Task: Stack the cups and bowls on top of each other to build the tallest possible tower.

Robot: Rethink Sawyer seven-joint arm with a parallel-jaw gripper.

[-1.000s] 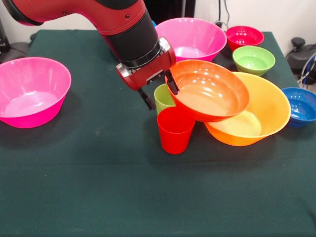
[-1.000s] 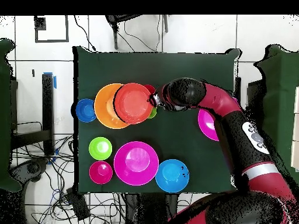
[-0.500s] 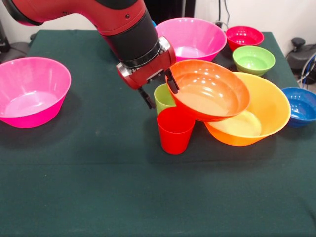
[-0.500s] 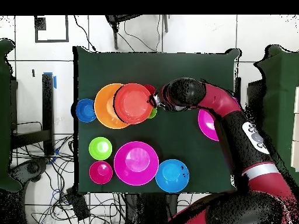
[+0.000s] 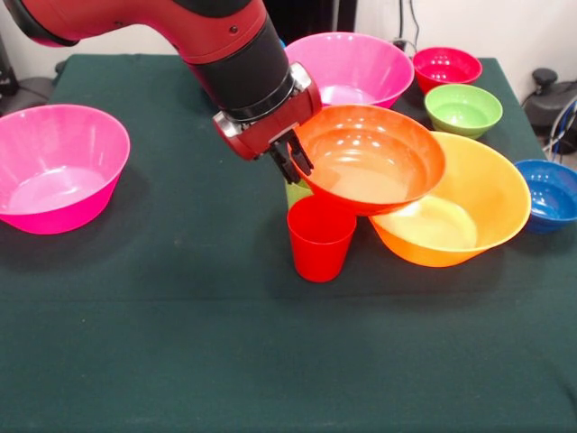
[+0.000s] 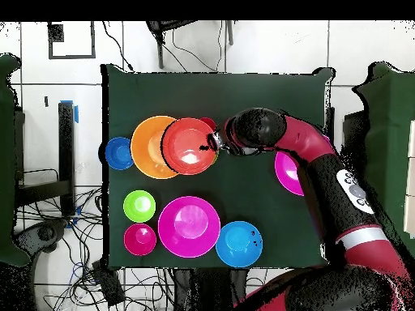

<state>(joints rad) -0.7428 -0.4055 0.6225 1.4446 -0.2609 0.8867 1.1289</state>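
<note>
I hold the medium red-orange glossy plastic bowl by its rim; my gripper is clamped on the rim's 9 o'clock side in the front view, one finger inside and one outside. The bowl's mouth faces up and is a little tilted, with the gripped side slightly higher in the picture. It hangs partly over the big orange plastic bowl, which stands on the dark green table with its mouth up. I cannot tell if the two bowls touch.

The front view shows the red tapered plastic cup standing upright just below the held bowl at 7 o'clock, and a small piece of the lime green plastic cup behind it, under my fingers. In the overhead view the held bowl covers these cups almost fully. The overhead view shows a light blue plastic bowl that the front view does not show.

My red and black arm comes down from 11 o'clock in the front view, with the wrist turned toward the bowl. In the overhead view it bends from 5 o'clock up toward the table's middle.
</note>
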